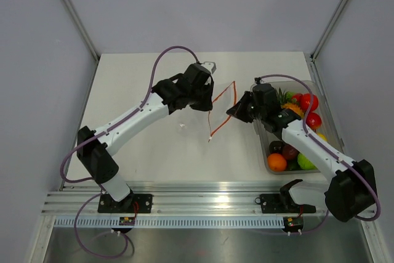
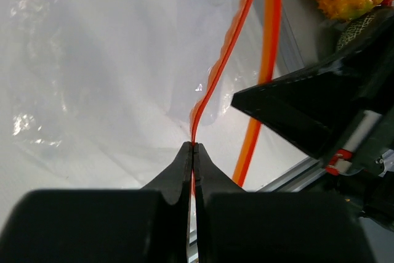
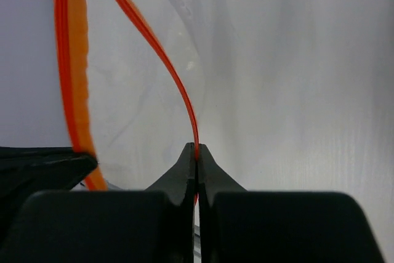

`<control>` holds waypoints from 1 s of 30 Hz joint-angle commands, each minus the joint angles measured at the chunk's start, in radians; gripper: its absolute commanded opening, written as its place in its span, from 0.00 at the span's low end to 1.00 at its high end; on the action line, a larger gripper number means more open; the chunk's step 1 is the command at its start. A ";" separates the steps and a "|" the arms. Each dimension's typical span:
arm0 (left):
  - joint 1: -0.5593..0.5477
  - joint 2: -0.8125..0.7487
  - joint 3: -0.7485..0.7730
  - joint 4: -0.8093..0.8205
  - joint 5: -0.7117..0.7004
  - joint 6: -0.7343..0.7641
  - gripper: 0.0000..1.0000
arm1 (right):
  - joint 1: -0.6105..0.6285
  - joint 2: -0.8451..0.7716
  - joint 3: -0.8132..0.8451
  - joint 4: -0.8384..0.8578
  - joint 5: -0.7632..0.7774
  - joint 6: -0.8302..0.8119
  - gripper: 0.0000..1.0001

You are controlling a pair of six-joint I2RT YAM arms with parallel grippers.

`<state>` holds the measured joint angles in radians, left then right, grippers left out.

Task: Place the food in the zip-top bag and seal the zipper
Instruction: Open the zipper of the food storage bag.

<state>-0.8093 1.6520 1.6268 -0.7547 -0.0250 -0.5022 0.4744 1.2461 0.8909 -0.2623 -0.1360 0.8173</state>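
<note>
Zip-top bag (image 1: pixel 223 108) is held up over the middle of the table (image 1: pixel 135 78), between the two arms, with its mouth pulled apart. Zipper (image 1: pixel 217 121) shows as two red-orange lines forming a loop. Left gripper (image 1: pixel 211 98) is on the left strip, right gripper (image 1: pixel 231 111) on the right strip. A clear bin (image 1: pixel 262 158) sits on the right side of the table, just right of the bag. Food (image 1: pixel 309 103) lies in the bin: pineapple (image 1: pixel 289 106) at the far end beside red pieces, then an orange piece, a green one and a dark purple one at the near end. The right arm crosses over the bin and hides part of it.

Left wrist view: the left gripper's fingers (image 2: pixel 184 164) are pressed together, pinching one thin zipper strip between the tips. That strip runs up and away from the tips. The second strip runs beside it to the right, apart from it. Crinkly clear film fills the left side. The right gripper shows as a black wedge on the right, and the pineapple is at the top right corner behind it.

Right wrist view: the right gripper's fingers (image 3: pixel 206 167) are clamped flat on a thin zipper strip. The other strip hangs at the left, well apart. Clear film spreads to the right. A black part of the left gripper shows at lower left.
</note>
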 commanded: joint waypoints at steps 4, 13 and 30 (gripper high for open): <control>-0.002 -0.060 0.047 -0.060 -0.076 0.011 0.03 | 0.033 -0.071 0.173 -0.143 0.044 -0.038 0.00; -0.033 -0.064 0.056 -0.025 -0.041 -0.013 0.31 | 0.079 -0.050 0.237 -0.206 0.081 -0.053 0.00; -0.068 -0.017 0.044 0.032 0.056 -0.035 0.42 | 0.116 -0.047 0.241 -0.190 0.096 -0.043 0.00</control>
<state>-0.8654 1.6424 1.6432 -0.7673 -0.0120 -0.5293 0.5724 1.1992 1.0863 -0.4618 -0.0631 0.7784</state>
